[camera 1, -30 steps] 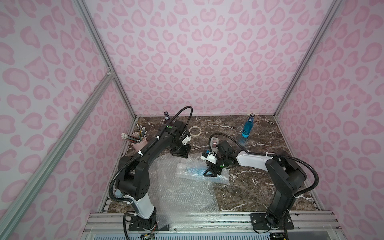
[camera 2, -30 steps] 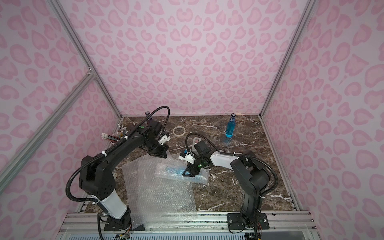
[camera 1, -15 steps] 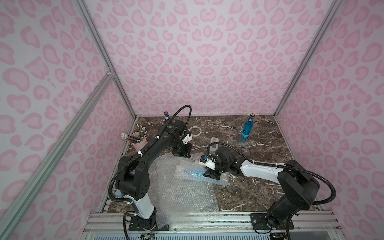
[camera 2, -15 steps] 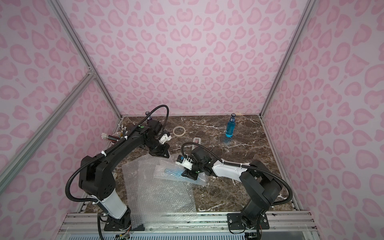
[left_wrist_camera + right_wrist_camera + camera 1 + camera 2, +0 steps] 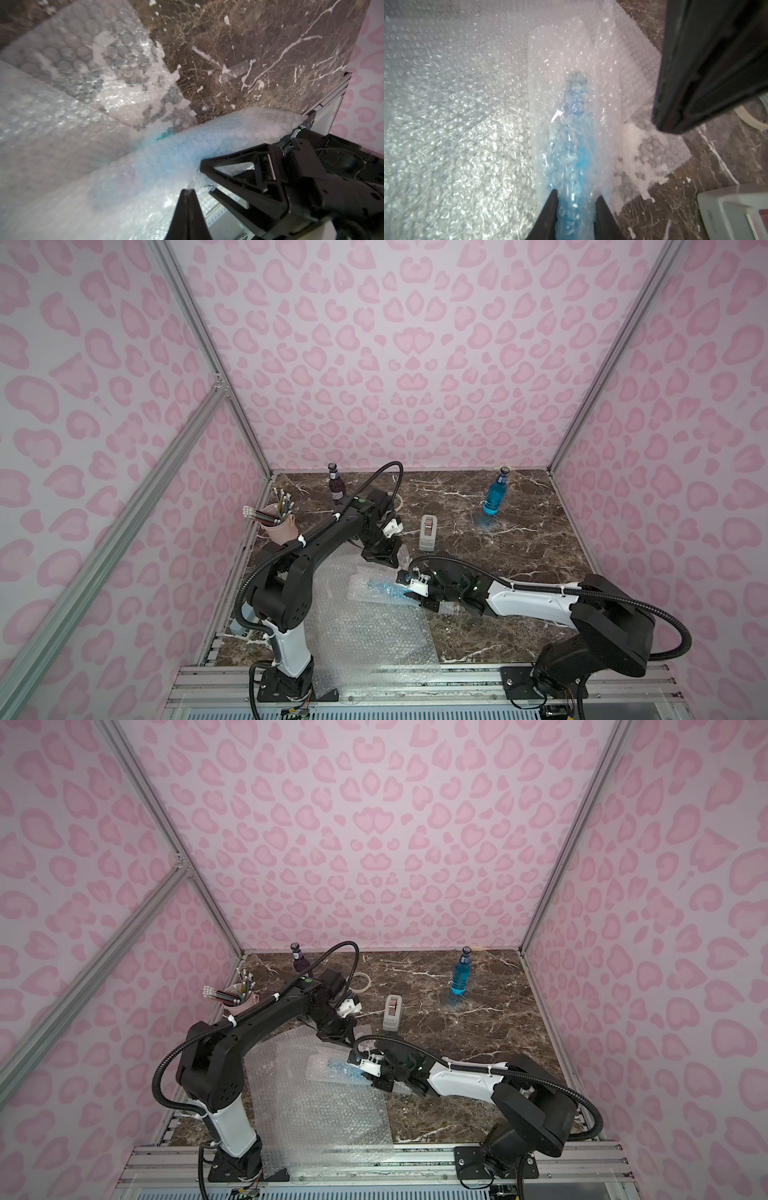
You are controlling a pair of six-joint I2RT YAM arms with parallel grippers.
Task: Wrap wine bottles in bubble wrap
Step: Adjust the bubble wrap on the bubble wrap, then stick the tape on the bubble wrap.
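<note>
My right gripper (image 5: pixel 576 216): fingers clamped on the wrapped blue bottle (image 5: pixel 575 158), one each side of its fat end, thru the bubble wrap (image 5: pixel 463 124). Bottle lies flat on its side on the big wrap sheets, toward the front-middle of the table (image 5: pixel 519 539), neck end pointing away from my R fingers. My left gripper (image 5: pixel 188 192): fingers pressed together above the wrap, just beside the bottle on its far side, by the ragged wrap corner. Back right, well apart, the other blue bottle (image 5: pixel 494 495) stands upright. Back left, behind my L arm, the purple bottle (image 5: pixel 336 487) is also upright. Betw. them, nearer my L fingers, sits the tape dispenser (image 5: pixel 428 533). At the left edge: the cup of pencils (image 5: pixel 277 522).
</note>
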